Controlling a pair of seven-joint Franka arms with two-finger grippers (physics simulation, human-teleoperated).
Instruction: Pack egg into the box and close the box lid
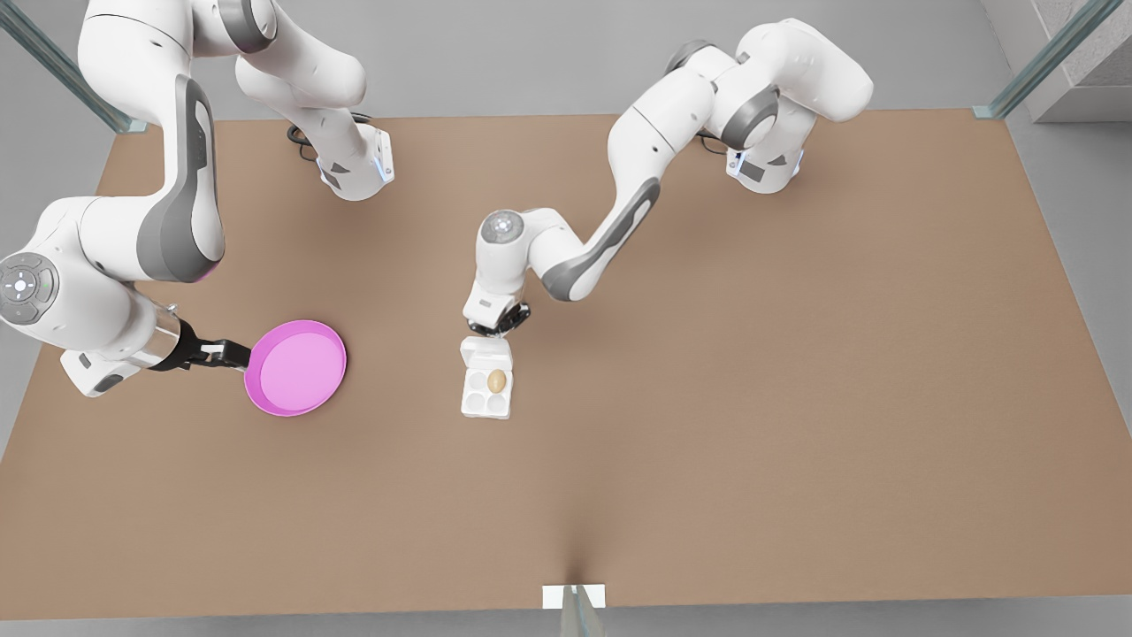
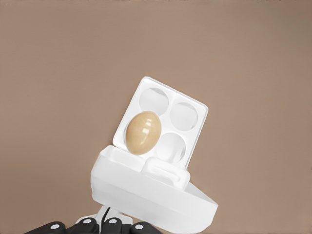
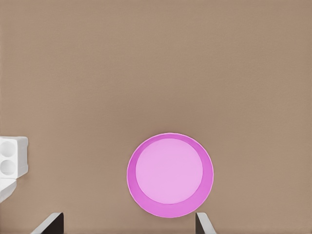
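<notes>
Jaws spread wide, the right gripper [image 1: 237,354] hovers at the near edge of the pink plate [image 1: 296,367], on the front view's left. Its wrist view shows the two fingertips [image 3: 48,223] well apart with the bare plate [image 3: 169,175] lying just ahead of them and nothing between them. With the plate empty, this arm appears to be waiting clear of the work, judging by its distance from the carton.

Moving right, the left gripper [image 1: 498,326] reaches down at the hinged side of the box [image 1: 486,394], right over the box lid [image 1: 485,354]. Whether its jaws are spread or pinching the lid cannot be told; its wrist view shows just the dark knuckles at the frame edge, close behind the lid [image 2: 151,195]. The lid stands partly raised, tilted up from the tray, which suggests the closing swing is the step in hand.

Beyond the lid from those jaws, the egg [image 2: 143,132] sits upright in the cup nearest the hinge, on the side toward the front view's right [image 1: 496,380]. Three cups are bare. Packing looks done; only folding the lid flat over the tray seems left, and the egg's tall crown may catch the lid if it comes down askew.
</notes>
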